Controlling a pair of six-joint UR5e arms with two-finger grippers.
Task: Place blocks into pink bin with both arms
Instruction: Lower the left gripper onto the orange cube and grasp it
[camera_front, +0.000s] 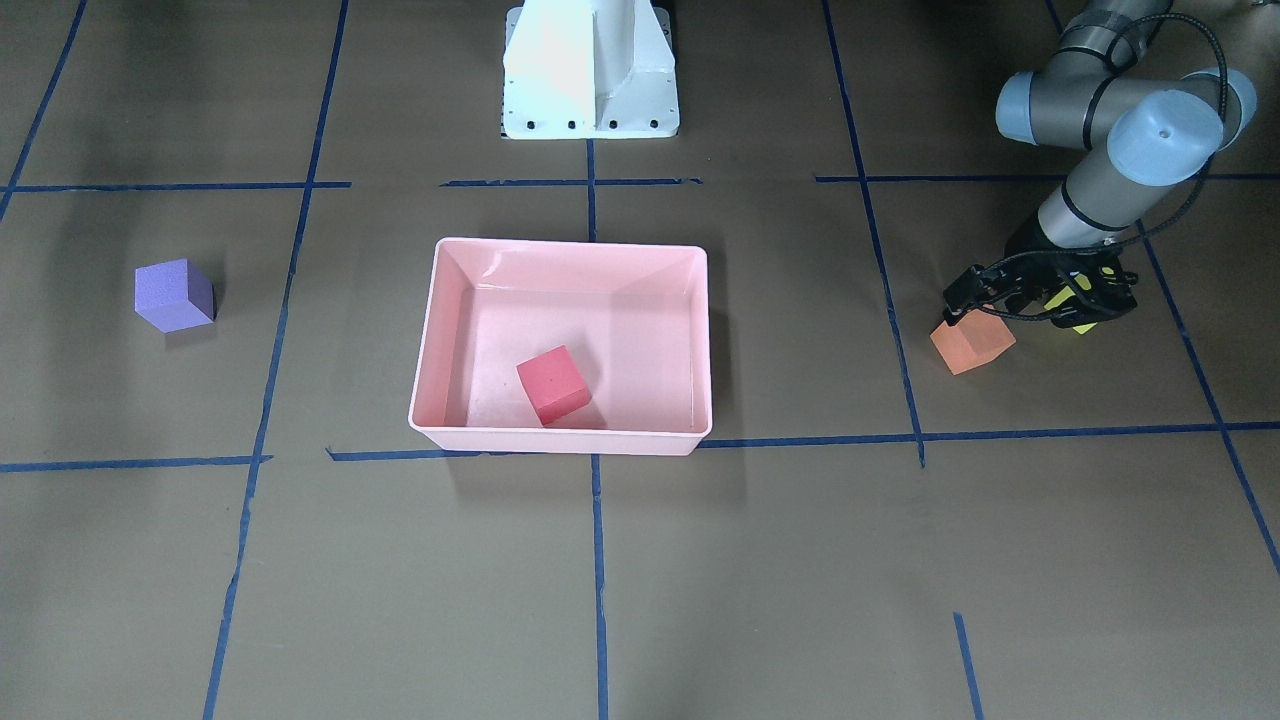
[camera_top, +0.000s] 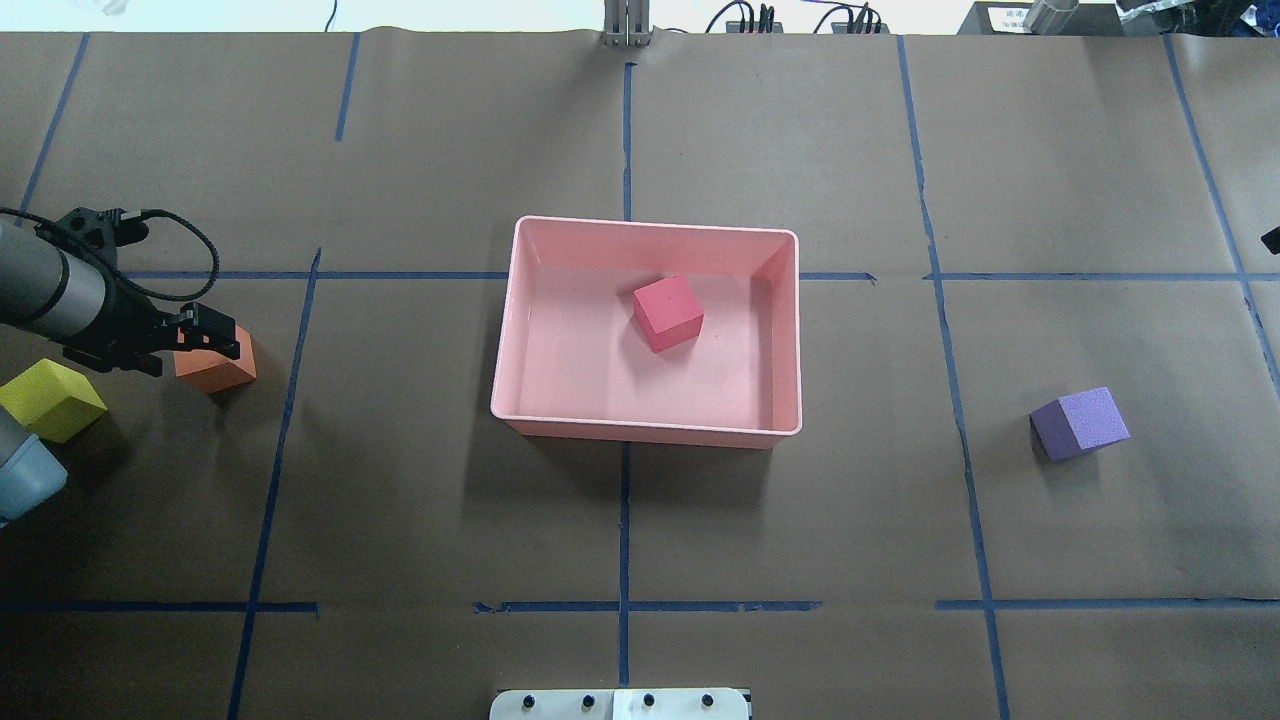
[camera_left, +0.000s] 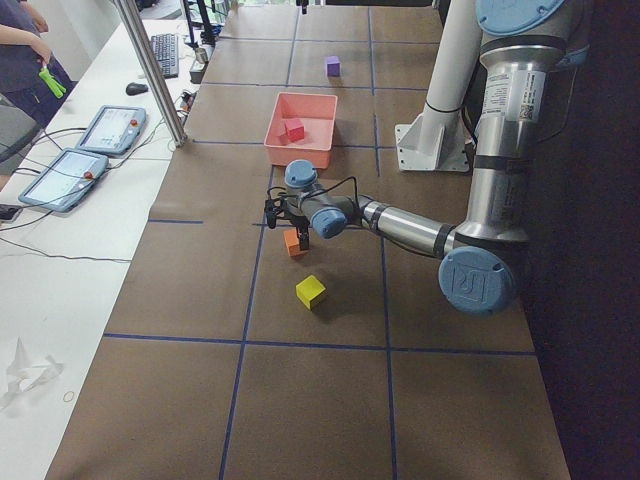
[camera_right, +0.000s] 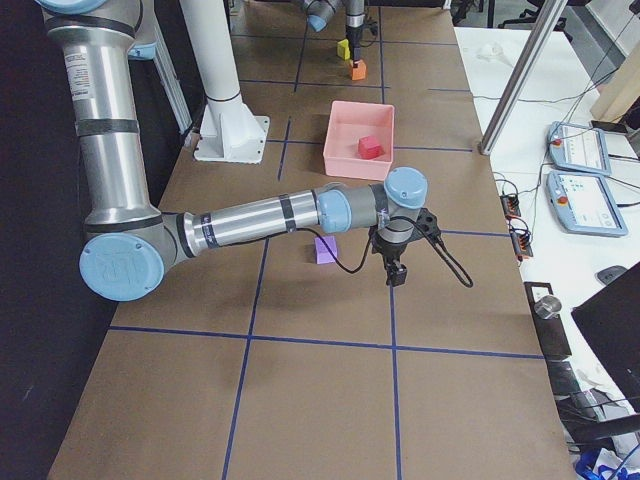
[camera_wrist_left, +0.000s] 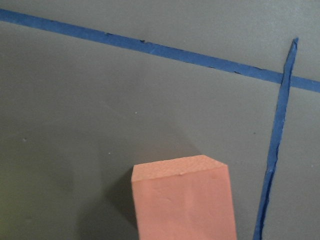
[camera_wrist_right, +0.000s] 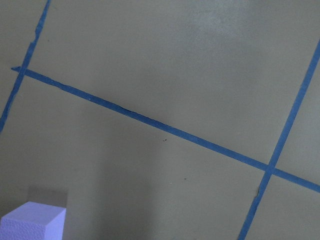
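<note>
Overhead exterior: left gripper (camera_top: 213, 342) at orange block (camera_top: 222, 372), open; right gripper (camera_right: 397, 272) also open; red block (camera_top: 668, 312) in pink bin (camera_top: 645, 432).

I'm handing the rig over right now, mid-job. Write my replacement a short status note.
The left gripper is at the top edge of the orange block; it's open, not gripping it.
The right gripper hangs near the purple block but not on it; it's open.
Done: the red block lies in the pink bin.
Left to do: the orange block, purple block and yellow-green block are all outside the bin.
</note>
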